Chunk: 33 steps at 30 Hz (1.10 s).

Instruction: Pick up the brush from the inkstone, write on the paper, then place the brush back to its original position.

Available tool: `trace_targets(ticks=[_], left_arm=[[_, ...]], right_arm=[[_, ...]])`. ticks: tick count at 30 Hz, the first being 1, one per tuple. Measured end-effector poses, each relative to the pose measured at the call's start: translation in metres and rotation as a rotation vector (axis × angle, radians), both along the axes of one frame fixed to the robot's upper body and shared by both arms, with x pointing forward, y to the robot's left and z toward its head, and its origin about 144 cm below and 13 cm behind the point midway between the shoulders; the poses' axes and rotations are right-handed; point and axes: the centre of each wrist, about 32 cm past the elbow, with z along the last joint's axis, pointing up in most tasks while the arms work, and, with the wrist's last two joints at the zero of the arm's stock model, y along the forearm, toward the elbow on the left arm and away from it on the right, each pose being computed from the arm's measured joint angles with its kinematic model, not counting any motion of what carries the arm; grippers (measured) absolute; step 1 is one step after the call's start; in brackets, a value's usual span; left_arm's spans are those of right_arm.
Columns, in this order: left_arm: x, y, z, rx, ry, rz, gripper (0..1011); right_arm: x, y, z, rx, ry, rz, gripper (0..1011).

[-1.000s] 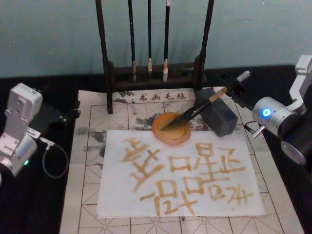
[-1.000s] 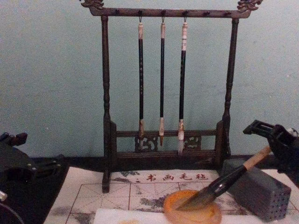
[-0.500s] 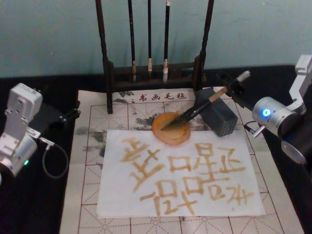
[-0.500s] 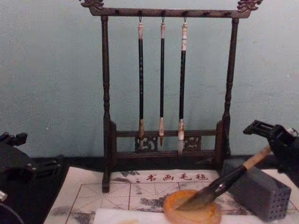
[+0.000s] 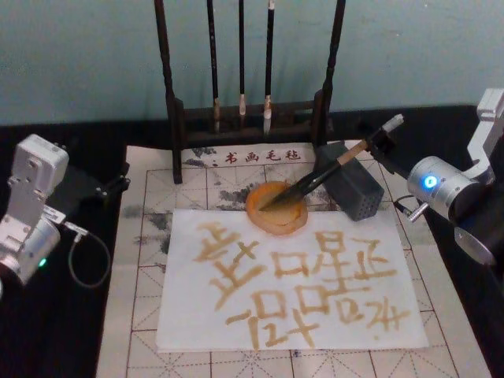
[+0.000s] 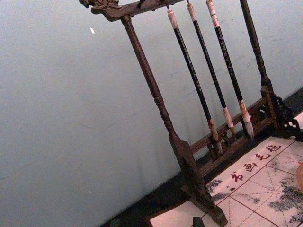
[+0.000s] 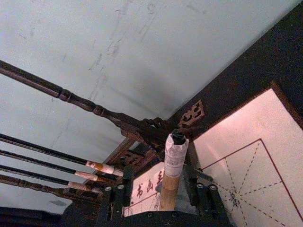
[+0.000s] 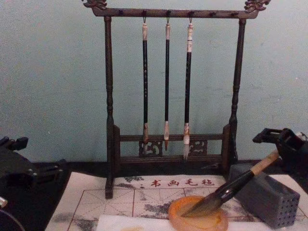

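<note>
One brush [image 5: 312,182] leans, seemingly loose, within right end effector [image 5: 379,136].

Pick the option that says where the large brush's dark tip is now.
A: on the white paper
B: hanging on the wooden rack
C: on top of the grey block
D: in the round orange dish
D: the brush has its tip in the inkstone, its handle slanting up to the right gripper.

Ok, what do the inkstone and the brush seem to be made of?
The inkstone looks like glass or resin: translucent amber. The brush handle looks wooden, tan and matte, above a glossy dark section; its tip seems hair, bushy and dark.
</note>
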Motion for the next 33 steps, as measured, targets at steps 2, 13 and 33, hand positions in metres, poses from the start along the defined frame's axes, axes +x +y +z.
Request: trace_targets(ticks=[2, 13, 33], left_arm=[[0.0, 0.0, 0.0, 0.0, 0.0, 0.0, 1001], [0.0, 0.0, 0.0, 0.0, 0.0, 0.0, 1001], [0.0, 0.0, 0.0, 0.0, 0.0, 0.0, 1001]], right_arm=[[-0.0001, -0.0001, 0.0, 0.0, 0.0, 0.0, 641], [-0.0002, -0.0001, -0.0002, -0.001, 0.001, 0.001, 296], [-0.0002, -0.0002, -0.0002, -0.001, -0.005, 0.001, 179]])
